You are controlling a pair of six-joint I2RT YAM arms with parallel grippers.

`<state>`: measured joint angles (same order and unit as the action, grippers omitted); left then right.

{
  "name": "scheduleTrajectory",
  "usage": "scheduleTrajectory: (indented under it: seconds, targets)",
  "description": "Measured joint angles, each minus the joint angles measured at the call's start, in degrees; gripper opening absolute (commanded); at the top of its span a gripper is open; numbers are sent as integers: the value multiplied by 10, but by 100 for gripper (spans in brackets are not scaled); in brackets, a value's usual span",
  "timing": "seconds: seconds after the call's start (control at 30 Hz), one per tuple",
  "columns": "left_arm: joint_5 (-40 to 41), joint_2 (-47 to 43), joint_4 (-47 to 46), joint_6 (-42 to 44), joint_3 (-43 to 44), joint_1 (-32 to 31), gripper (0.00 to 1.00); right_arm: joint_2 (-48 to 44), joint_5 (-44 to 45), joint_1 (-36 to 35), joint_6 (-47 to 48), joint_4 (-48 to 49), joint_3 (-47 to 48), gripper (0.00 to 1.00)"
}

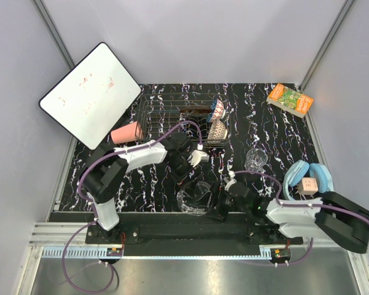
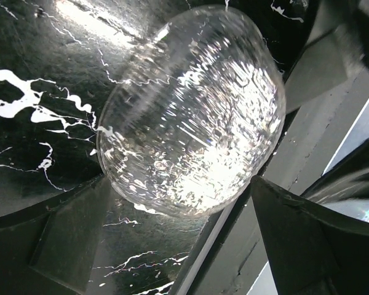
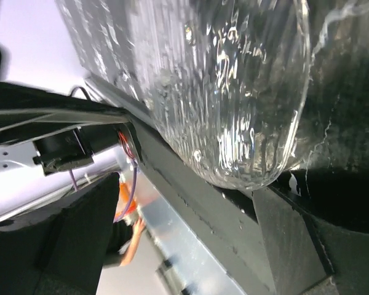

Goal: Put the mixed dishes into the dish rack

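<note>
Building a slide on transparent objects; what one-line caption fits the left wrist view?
Left gripper, jaws wide open, framing the clear glass bowl against the black white-veined table.

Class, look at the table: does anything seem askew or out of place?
Yes. The pink cup lies on its side beside the dish rack's left end, outside it. A book and blue headphones also sit to the right of the dishes.

There were three bowls: a blue patterned bowl and a beige patterned bowl at twelve o'clock, and a clear glass bowl at six. There was one each of pink cup, small glass, red plate, dish rack, book, headphones and white board.
</note>
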<state>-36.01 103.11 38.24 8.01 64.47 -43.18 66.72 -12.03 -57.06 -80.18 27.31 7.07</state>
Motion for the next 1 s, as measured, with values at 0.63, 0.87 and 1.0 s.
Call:
scheduleTrajectory:
  seconds: [0.63, 0.87, 1.0]
  targets:
    - [-22, 5, 30, 19, 0, -18, 99, 24, 155, -38, 80, 205, -19, 13]
    - [-28, 1, 64, 36, 18, 2, 99, -104, 202, -31, 104, 54, -6, 0]
    - [-19, -29, 96, 58, 31, 32, 99, -177, 218, -31, 115, -16, 1, 0]
